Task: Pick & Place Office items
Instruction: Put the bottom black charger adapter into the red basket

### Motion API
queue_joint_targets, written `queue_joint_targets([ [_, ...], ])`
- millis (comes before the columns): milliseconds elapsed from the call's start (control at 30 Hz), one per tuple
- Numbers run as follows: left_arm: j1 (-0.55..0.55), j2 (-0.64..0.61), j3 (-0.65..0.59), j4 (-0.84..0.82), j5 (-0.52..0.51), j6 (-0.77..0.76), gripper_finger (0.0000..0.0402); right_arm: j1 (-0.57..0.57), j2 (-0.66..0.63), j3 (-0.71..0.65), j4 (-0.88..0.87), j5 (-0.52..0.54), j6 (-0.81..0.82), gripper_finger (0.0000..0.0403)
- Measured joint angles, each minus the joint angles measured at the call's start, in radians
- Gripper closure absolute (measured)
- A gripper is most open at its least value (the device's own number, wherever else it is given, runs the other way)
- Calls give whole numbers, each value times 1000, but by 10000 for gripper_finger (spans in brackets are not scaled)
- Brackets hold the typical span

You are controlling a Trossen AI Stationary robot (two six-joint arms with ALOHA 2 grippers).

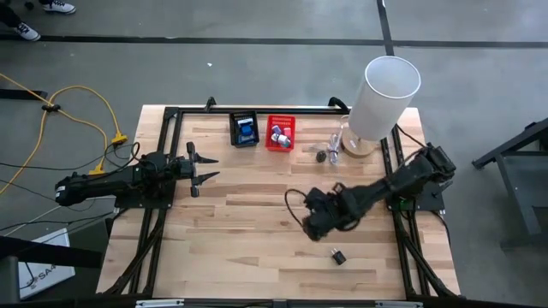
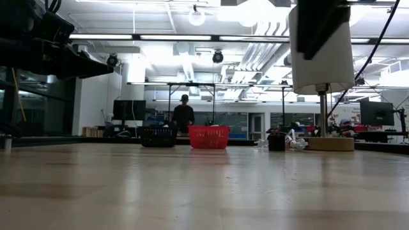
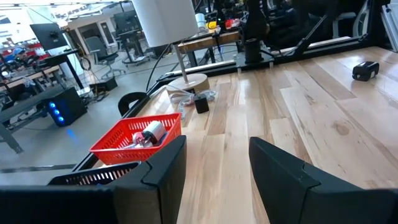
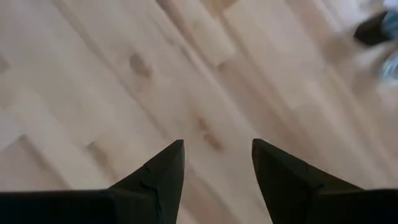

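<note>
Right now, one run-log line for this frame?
left fingers: open, empty, near baskets | right fingers: open, empty, over bare wood mid-table | red basket: holds items | black plug adapter: loose on table

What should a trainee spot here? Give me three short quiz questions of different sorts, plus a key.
1. True or false: the right gripper holds a plug adapter between its fingers.
2. Which colour is the basket nearest the white cylinder? A red, B green, C yellow.
3. Fill in: the lone black plug adapter on the table lies nearer the ___ arm.
Key: 1 false; 2 A; 3 right.
</note>
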Motion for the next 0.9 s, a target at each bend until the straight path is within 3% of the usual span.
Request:
queue_joint_targets([
  [467,0,0,0,0,0,0,235,213,19,-62,10,-95,469,228],
  [900,0,0,0,0,0,0,235,299,37,-198,253,-193,618,228],
])
